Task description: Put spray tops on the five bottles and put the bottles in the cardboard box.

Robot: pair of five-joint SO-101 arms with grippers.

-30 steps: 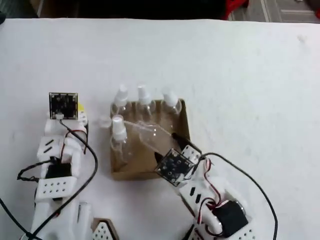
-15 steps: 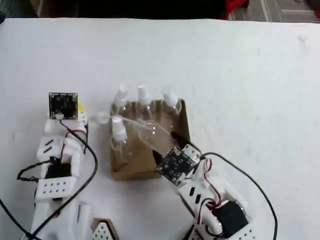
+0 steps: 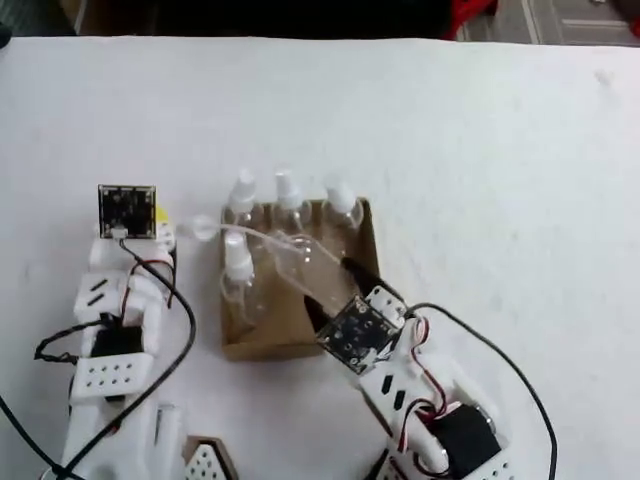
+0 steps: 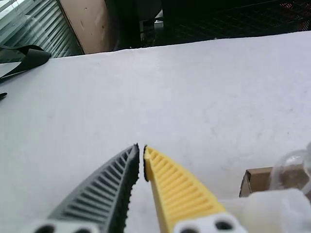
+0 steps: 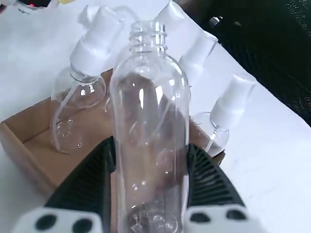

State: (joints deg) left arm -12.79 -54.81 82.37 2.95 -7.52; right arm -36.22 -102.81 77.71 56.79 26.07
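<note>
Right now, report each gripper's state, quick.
Left gripper: jaws closed, holding nothing.
Right gripper: jaws closed on the uncapped bottle.

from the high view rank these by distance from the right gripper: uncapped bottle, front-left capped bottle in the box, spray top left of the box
From the right gripper:
1. uncapped bottle, gripped over the cardboard box
2. front-left capped bottle, inside the box's left side
3. spray top, beyond the box's left wall
</note>
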